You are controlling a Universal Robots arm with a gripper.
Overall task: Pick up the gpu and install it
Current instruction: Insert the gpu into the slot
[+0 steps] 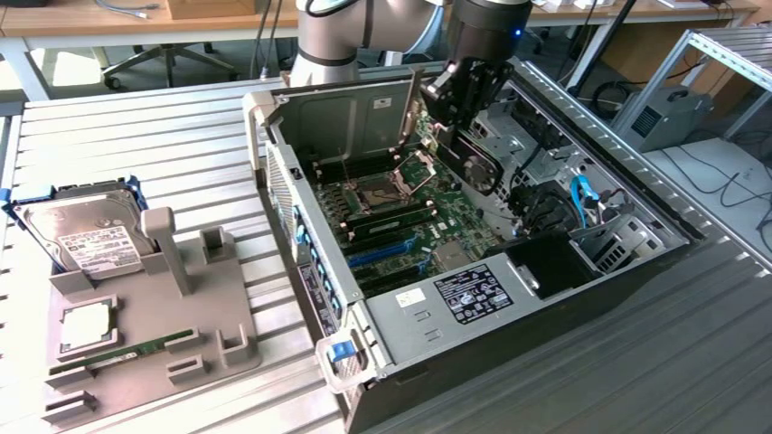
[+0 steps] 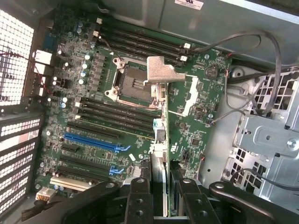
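Over the motherboard [image 1: 392, 212] inside the open case [image 1: 417, 316] | gripper [image 1: 462, 122] partway closed, pinching the gpu [image 1: 476, 167] | card's edge-down, bracket [image 2: 161, 70] leading

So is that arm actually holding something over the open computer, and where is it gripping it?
Yes: the tool holds the gpu, a flat card, pinched across its faces at its upper edge, above the open case.

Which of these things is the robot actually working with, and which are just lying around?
Part of the job:
- graphics card, gripped in the end effector
- open computer case with its green main board

Just lying about, at the exterior view's left:
- hard drive
- memory stick
- square silver chip
- grey stand that keeps them
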